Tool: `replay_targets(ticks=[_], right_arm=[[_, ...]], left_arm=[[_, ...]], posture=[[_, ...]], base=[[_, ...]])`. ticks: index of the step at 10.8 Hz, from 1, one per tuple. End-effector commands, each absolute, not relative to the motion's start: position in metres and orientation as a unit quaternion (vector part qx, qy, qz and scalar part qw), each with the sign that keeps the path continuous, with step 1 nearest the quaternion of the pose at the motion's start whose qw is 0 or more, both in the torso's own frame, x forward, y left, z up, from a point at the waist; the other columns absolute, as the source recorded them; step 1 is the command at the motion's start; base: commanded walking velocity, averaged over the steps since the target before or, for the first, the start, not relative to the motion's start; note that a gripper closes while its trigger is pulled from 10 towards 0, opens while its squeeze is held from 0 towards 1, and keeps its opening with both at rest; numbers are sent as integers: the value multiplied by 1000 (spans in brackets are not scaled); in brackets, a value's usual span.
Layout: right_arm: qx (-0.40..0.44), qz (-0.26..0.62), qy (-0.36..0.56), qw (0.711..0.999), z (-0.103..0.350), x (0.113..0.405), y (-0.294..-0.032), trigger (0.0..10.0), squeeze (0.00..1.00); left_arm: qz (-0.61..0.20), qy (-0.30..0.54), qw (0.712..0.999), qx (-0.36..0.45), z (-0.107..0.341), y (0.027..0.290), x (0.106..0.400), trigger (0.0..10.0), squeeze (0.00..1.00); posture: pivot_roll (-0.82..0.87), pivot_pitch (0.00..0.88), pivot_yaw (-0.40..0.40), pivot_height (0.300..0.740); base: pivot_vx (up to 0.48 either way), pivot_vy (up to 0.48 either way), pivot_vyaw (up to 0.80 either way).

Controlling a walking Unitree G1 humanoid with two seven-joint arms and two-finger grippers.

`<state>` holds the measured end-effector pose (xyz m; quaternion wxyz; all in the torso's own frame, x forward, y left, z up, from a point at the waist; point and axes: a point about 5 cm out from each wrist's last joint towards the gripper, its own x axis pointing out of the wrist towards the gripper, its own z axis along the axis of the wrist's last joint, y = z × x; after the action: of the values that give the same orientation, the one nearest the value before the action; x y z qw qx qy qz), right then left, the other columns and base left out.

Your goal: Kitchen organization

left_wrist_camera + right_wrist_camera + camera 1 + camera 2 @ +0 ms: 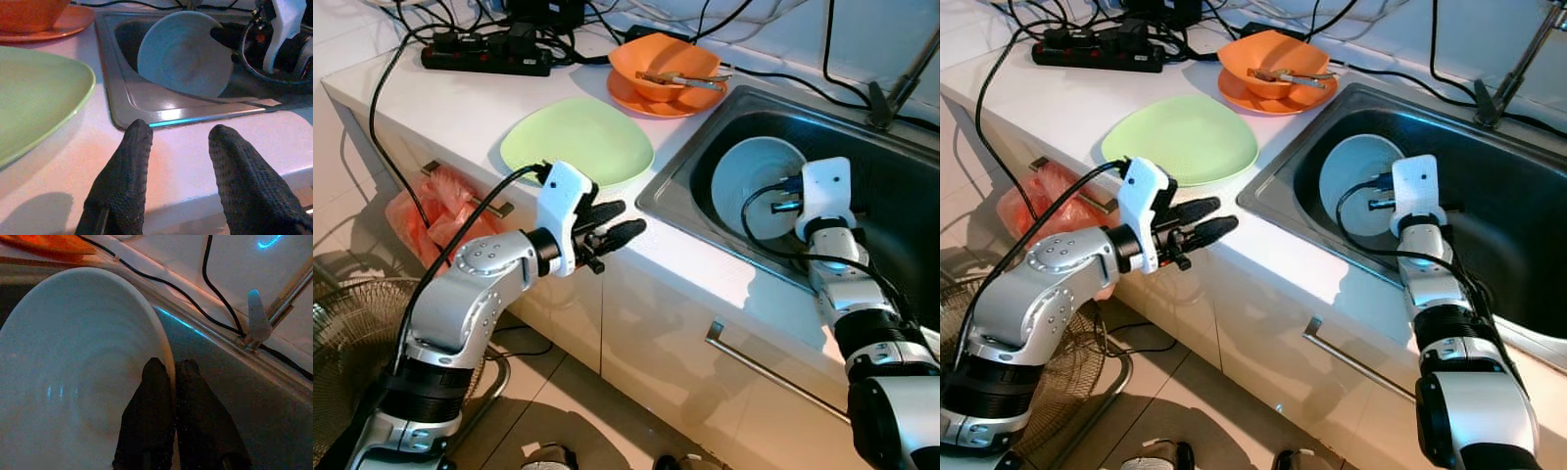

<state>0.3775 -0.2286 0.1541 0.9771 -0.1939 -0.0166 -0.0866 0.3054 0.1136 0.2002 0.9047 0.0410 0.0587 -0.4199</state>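
Left claw [619, 221], mid-frame, gapes over worktop [460, 108] edge; my right claw [172, 374] pinches white bowl [749, 181] rim in sink [891, 206].

Pale green plate [578, 140], orange bowl [663, 67] on orange saucer [644, 102], white-blue bowl [754, 186], grey steel sink [891, 196].

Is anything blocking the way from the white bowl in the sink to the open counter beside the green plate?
Nothing visible does. The right hand is pinched on the rim of the white bowl in the sink. The counter between sink and green plate is bare; the left hand hovers at its front edge, open.
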Motion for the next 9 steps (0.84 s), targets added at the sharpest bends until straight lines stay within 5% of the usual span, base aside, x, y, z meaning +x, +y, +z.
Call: replay_targets(ticks=[1,2,3,4,5,6,7,9], right_arm=[[-201,-77,19,976,137,373,-227,10000,0],[-201,-75,19,977,136,373,-226,10000,769],[-200,-69,23,977,135,373,-225,10000,941],[-201,-67,25,977,133,373,-224,10000,941],[-203,-60,29,977,132,373,-222,10000,561],[-207,-55,32,976,131,373,-220,10000,561],[-205,-54,32,977,130,373,-220,10000,0],[-201,-49,28,978,131,374,-217,10000,0]], left_arm=[[-433,58,898,48,201,108,301,10000,0],[-433,58,898,48,201,108,300,10000,0],[-432,56,899,46,201,107,301,10000,0],[-430,56,900,46,201,107,301,10000,0],[-428,56,901,44,201,107,302,10000,0],[-427,57,901,45,201,107,302,10000,0],[-426,58,902,47,201,107,302,10000,0],[-412,52,908,50,201,107,304,10000,0]], posture=[[84,126,-39,740],[84,126,-39,740],[86,127,-38,740],[86,126,-38,740],[86,126,-38,740],[86,126,-38,740],[86,126,-38,740],[86,126,-38,740]], base=[[0,0,0],[0,0,0],[0,0,0],[0,0,0],[0,0,0],[0,0,0],[0,0,0],[0,0,0]])
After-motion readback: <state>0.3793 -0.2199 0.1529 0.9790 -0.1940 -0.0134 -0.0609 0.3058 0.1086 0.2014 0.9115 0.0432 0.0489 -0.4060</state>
